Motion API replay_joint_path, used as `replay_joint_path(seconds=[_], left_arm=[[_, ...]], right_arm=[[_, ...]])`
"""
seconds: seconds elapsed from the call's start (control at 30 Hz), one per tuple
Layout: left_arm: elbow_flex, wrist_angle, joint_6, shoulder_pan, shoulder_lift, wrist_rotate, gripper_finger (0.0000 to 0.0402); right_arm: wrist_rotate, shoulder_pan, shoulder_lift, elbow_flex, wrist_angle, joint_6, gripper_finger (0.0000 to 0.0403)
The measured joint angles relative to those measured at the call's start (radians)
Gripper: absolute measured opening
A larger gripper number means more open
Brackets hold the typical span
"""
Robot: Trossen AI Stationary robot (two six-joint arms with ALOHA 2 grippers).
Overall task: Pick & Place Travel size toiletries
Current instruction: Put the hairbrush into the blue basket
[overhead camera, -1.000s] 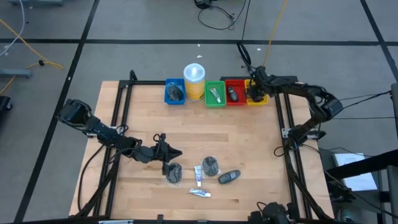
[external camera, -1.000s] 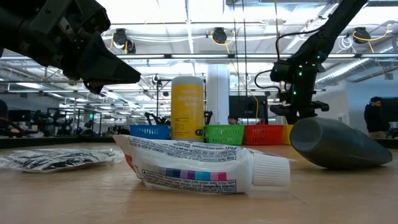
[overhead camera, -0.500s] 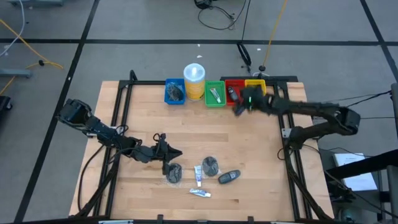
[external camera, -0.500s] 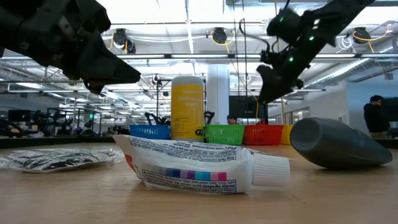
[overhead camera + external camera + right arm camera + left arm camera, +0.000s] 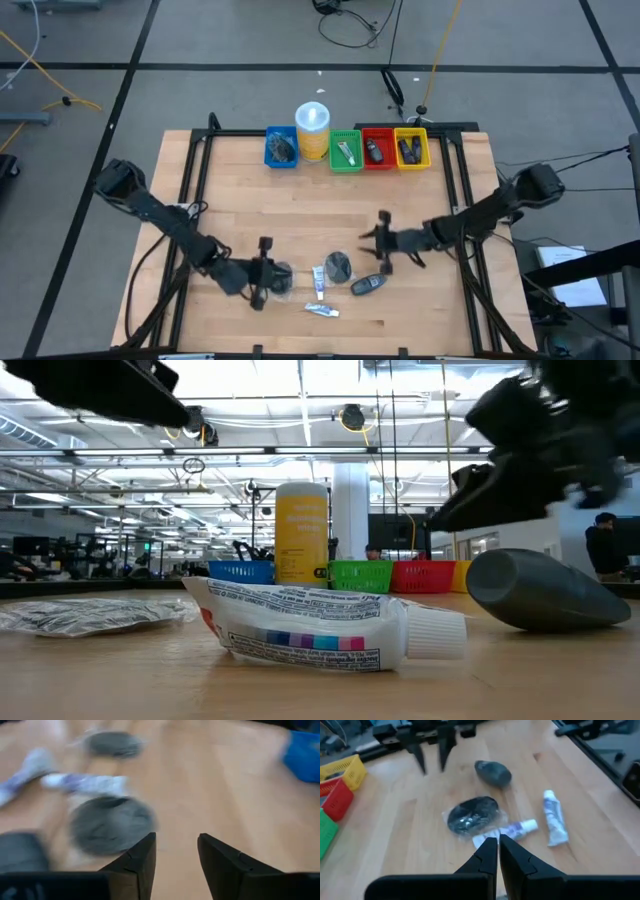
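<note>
Right end effector [image 5: 384,243] open, empty.

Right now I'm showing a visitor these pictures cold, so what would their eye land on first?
Probably the two dark arms converging on the small toiletries scattered at the table's near edge: the left gripper, shut, over a wrapped grey disc, and the right gripper, open, beside another disc and a dark oblong container. Next, the bright row of bins at the far edge, with a yellow cylinder between the blue and green ones.
</note>
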Motion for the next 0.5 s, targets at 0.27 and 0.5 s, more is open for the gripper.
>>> replay_joint_path(seconds=[0.27,0.5], left_arm=[[0.055,-0.258,-0.115,-0.085,0.000,-0.005,0.0022],[0.049,-0.385,-0.362,-0.056,0.003,0.039,0.0100]], right_arm=[[-0.241,0.048,0.194,-0.024,0.451,0.074,0.0141],[-0.223,0.051,0.319,-0.019,0.601,0.075,0.0166]])
